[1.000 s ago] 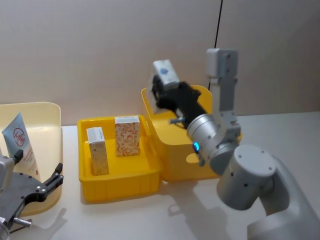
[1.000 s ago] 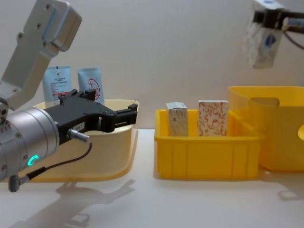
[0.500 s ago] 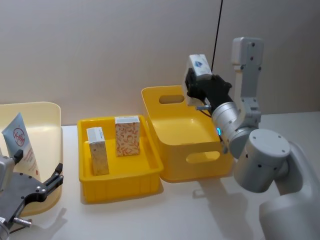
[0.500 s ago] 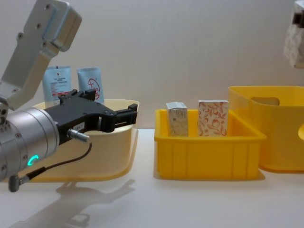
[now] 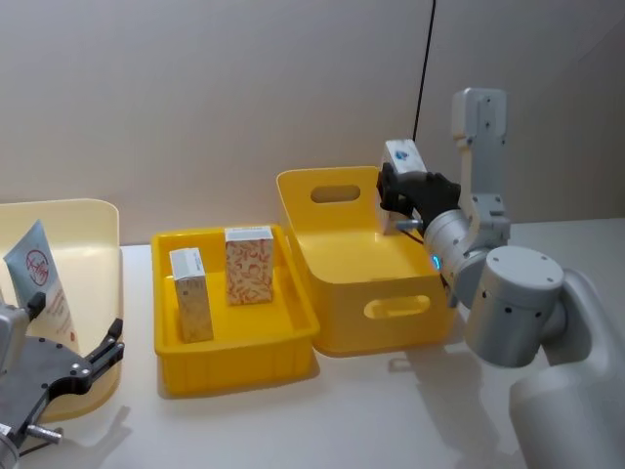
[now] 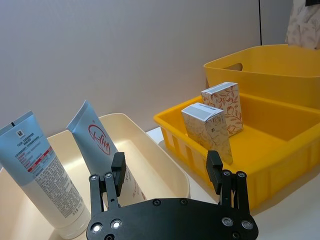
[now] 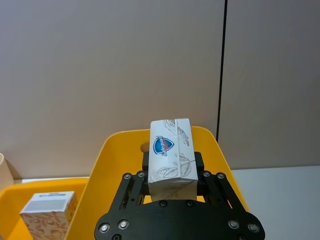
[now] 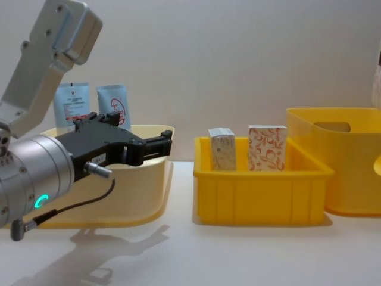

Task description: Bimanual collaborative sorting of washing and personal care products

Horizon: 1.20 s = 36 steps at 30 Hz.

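Observation:
My right gripper (image 5: 399, 188) is shut on a white carton (image 5: 401, 156) with a blue mark and holds it upright above the far right side of the tall yellow crate (image 5: 337, 311). The right wrist view shows that carton (image 7: 169, 155) clamped between the jaws. Two patterned cartons (image 5: 190, 294) (image 5: 249, 265) stand in the shallow yellow tray (image 5: 234, 354). Two light blue tubes (image 8: 71, 103) (image 8: 114, 104) stand in the cream tub (image 8: 146, 179). Beside the tub's near right corner, my left gripper (image 5: 115, 342) stays open and empty.
The cream tub (image 5: 93, 223), the shallow tray and the tall crate stand in a row from left to right on the pale table. A wall rises close behind them. Bare tabletop lies in front of the containers.
My right gripper has carried the white carton rightward from above the crate's left rim and lowered it over the crate's far right side. The left arm has not moved.

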Available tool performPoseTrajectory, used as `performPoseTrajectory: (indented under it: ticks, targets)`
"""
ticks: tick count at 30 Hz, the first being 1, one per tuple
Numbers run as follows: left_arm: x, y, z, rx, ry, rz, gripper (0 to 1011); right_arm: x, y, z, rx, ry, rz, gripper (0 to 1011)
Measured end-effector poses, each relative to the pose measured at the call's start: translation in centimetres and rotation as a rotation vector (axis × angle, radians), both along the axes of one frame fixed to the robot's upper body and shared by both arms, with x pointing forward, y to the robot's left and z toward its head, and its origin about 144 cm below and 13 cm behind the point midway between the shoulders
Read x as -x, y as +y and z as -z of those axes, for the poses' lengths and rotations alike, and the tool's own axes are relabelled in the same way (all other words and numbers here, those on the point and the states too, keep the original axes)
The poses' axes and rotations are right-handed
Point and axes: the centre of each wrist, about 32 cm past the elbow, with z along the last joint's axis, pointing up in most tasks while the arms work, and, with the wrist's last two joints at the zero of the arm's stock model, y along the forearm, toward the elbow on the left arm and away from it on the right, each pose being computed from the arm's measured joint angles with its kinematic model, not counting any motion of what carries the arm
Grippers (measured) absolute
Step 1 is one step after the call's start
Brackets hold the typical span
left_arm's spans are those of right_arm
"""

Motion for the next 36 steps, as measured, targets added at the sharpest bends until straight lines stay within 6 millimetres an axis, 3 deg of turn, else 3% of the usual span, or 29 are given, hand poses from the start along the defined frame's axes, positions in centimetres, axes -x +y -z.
performPoseTrajectory:
  ticks: [6,10,20,29,36]
  targets:
    - [0.0,0.0,0.0,0.0,0.0,0.0,1003,-0.3,-0.3,0.2,0.005,0.032,0.01,587]
    - [0.0,0.0,0.0,0.0,0.0,0.0,1004,-0.5,-0.4,0.3,0.007,0.048,0.015,752]
    - [0.0,0.0,0.0,0.0,0.0,0.0,1003,-0.7,-0.6,0.5,0.01,0.066,0.02,1000]
    - [0.0,0.0,0.0,0.0,0.0,0.0,1003,-0.5,-1.0,0.5,0.004,0.05,0.004,1001]
    - [0.0,0.0,0.0,0.0,0.0,0.0,1003,0.5,-2.6,0.4,-0.027,-0.003,-0.066,1001]
